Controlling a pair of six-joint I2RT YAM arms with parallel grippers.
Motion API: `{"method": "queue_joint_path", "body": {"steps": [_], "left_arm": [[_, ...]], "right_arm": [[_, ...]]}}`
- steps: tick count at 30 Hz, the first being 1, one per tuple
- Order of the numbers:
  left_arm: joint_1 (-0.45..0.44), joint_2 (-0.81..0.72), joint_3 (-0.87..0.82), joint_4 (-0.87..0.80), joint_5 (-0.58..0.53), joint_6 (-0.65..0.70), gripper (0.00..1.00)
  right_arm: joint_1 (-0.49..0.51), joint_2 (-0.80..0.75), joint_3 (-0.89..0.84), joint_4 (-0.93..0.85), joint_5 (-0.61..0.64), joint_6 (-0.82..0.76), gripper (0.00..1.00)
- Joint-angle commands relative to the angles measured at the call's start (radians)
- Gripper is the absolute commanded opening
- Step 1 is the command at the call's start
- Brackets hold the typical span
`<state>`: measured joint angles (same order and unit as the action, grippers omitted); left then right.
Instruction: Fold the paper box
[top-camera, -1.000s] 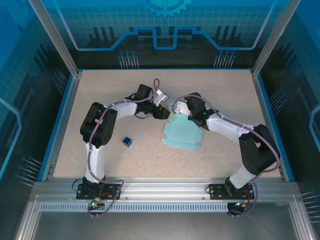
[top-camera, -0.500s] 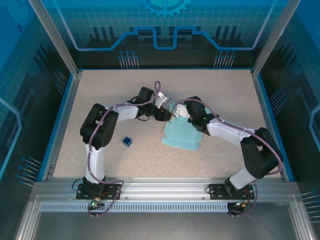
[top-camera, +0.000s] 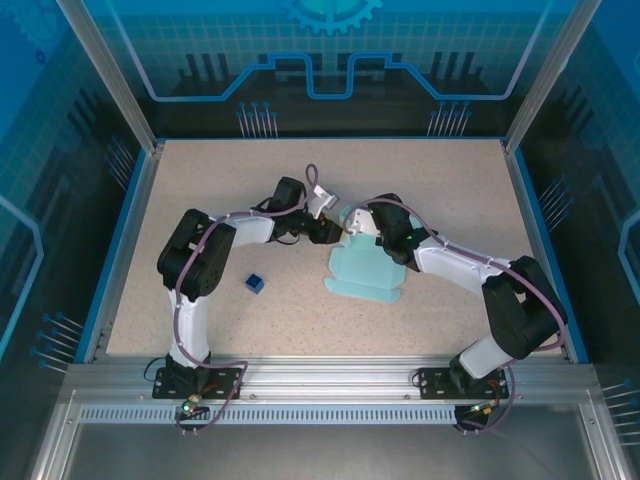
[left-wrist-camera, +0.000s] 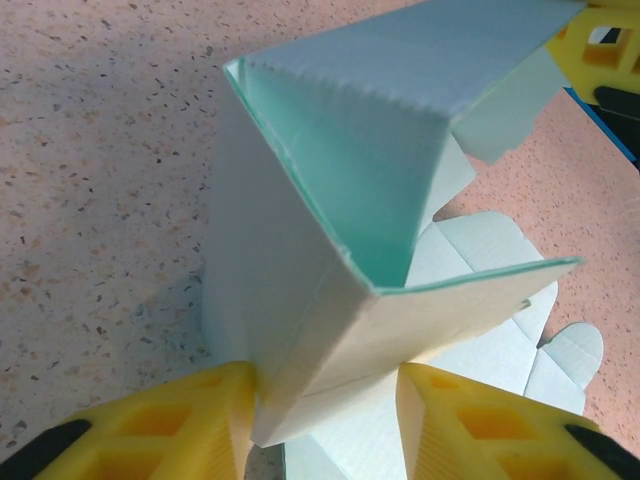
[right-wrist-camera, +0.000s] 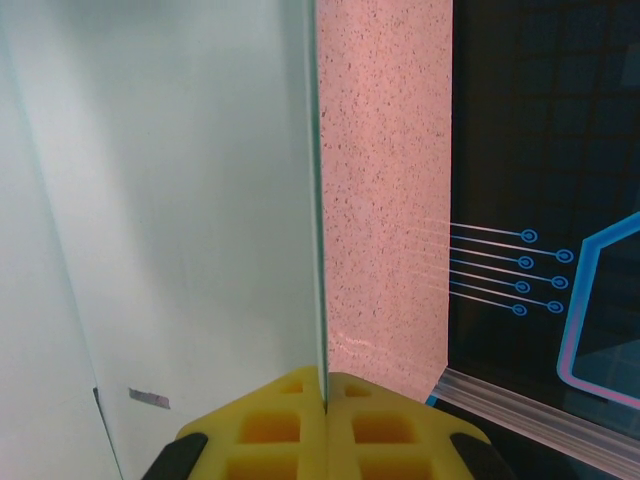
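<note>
The paper box (top-camera: 362, 272) is pale light-blue card lying partly flat mid-table, with its far panels raised and folded into an open corner (left-wrist-camera: 330, 180). My left gripper (top-camera: 334, 231) comes at that raised part from the left. In the left wrist view the left gripper (left-wrist-camera: 325, 385) straddles the folded corner, and both yellow fingers (left-wrist-camera: 190, 425) touch the card. My right gripper (top-camera: 360, 226) reaches in from the right. The right gripper (right-wrist-camera: 325, 378) is shut on the thin edge of an upright panel (right-wrist-camera: 170, 200).
A tiny dark blue cube (top-camera: 254, 284) lies on the speckled table left of the box, near the left arm's elbow. Blue rails (top-camera: 120, 250) border the table on both sides. Flat flaps and tabs (left-wrist-camera: 560, 350) of the sheet spread toward the near edge.
The right gripper has stayed about where it was with its panel. The left fingers have drawn closer together on the folded corner.
</note>
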<state>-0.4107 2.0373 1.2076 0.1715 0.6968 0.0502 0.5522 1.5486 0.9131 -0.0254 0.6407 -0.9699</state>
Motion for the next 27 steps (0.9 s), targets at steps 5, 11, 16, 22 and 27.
{"method": "queue_joint_path", "body": {"steps": [5, 11, 16, 22, 27], "left_arm": [[-0.018, -0.048, -0.024, 0.069, 0.029, -0.011, 0.39], [-0.045, -0.054, -0.031, 0.076, -0.063, -0.032, 0.43], [-0.075, -0.055, -0.037, 0.092, -0.143, -0.052, 0.46], [-0.079, -0.071, -0.071, 0.147, -0.207, -0.088, 0.53], [-0.075, -0.059, -0.053, 0.143, -0.248, -0.087, 0.56]], "right_arm": [[0.029, -0.018, -0.008, -0.014, 0.005, 0.005, 0.0], [0.04, -0.019, -0.012, -0.016, 0.01, 0.008, 0.0], [0.049, -0.019, -0.021, -0.013, 0.02, 0.009, 0.0], [0.051, -0.031, -0.028, -0.011, 0.025, 0.012, 0.0], [0.052, -0.032, -0.028, -0.014, 0.017, 0.015, 0.0]]}}
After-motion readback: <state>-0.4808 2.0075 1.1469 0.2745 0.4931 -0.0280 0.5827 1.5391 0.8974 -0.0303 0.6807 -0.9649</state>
